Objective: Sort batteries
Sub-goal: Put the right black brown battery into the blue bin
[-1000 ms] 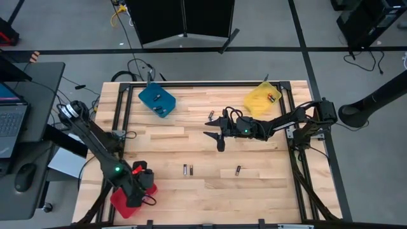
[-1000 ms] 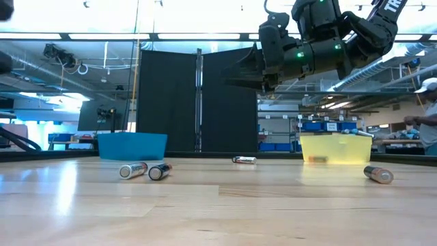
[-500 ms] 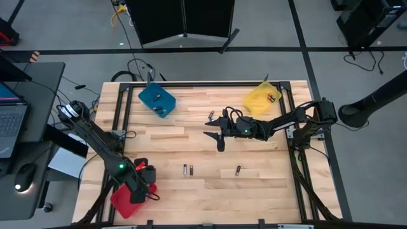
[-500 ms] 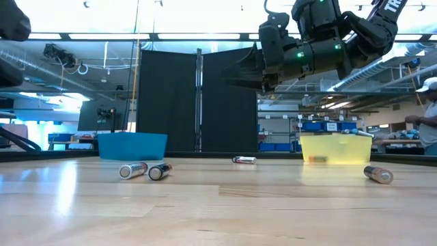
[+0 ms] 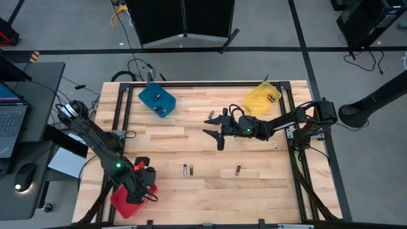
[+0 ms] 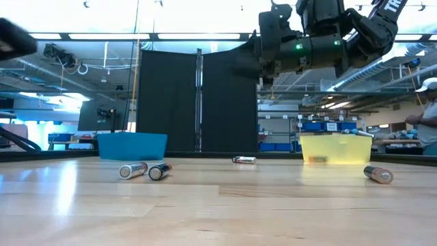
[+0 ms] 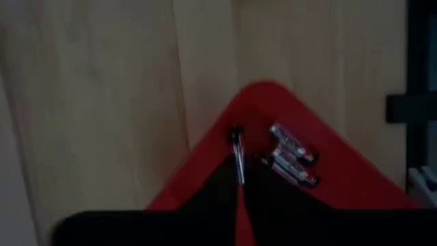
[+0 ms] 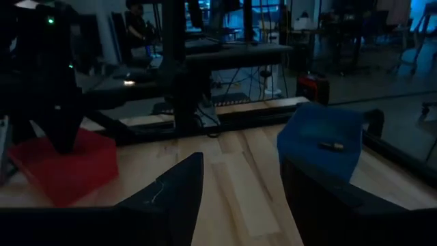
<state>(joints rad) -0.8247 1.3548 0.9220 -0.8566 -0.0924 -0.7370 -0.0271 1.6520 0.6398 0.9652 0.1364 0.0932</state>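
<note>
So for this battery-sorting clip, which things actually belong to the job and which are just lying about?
Job:
- loose batteries on the table
- batteries already in the red tray
- red tray
- blue tray
- yellow tray
- left gripper over the red tray
- right gripper, open, mid-table

Lying about:
- laptop
- computer mouse
- floor cables

Open wood mid-table, loose batteries in front, right arm overhanging centre

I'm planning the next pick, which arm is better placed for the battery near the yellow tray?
Right. Its open gripper hangs just beside that battery, while the left gripper is over the red tray.
</note>
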